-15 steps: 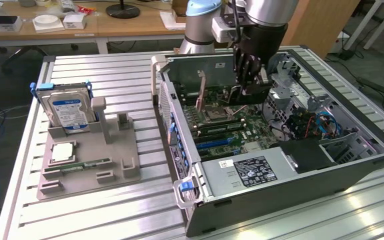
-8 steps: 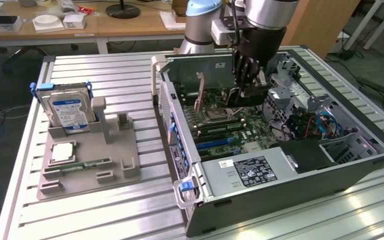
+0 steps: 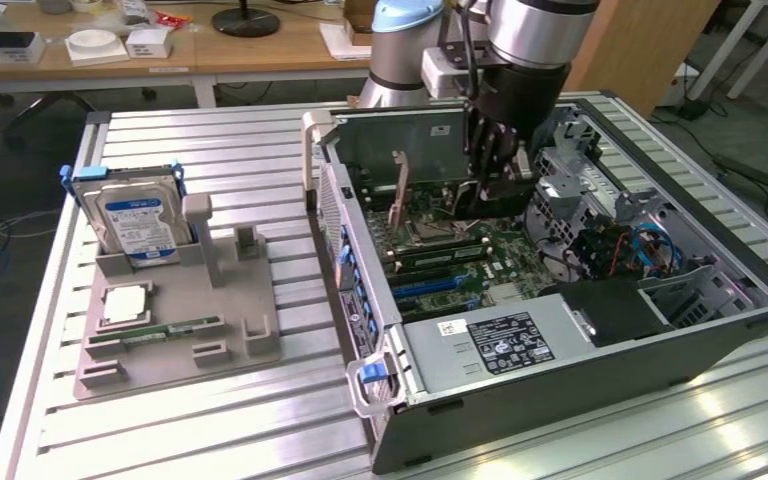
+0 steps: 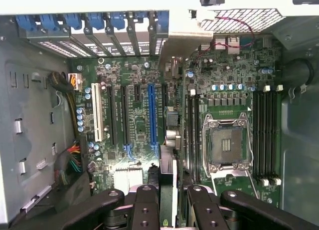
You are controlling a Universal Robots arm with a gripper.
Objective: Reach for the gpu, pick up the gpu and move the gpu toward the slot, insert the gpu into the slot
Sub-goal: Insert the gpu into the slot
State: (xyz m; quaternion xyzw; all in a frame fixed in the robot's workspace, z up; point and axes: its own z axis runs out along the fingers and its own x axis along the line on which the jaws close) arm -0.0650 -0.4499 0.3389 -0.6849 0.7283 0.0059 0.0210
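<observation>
Black claw (image 4: 170, 192) grips gpu (image 4: 168, 171) edge-on over motherboard (image 4: 134, 120).

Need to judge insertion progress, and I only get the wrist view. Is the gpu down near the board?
Observer: In the exterior view, the gripper holds the gpu low inside the case. I cannot tell whether it touches the board.
Operator: How does the case lie?
Observer: On its side, open face up.
Operator: Parts tray?
Observer: The tray sits at the exterior view's left of the case, with a hard drive standing upright in it.
</observation>
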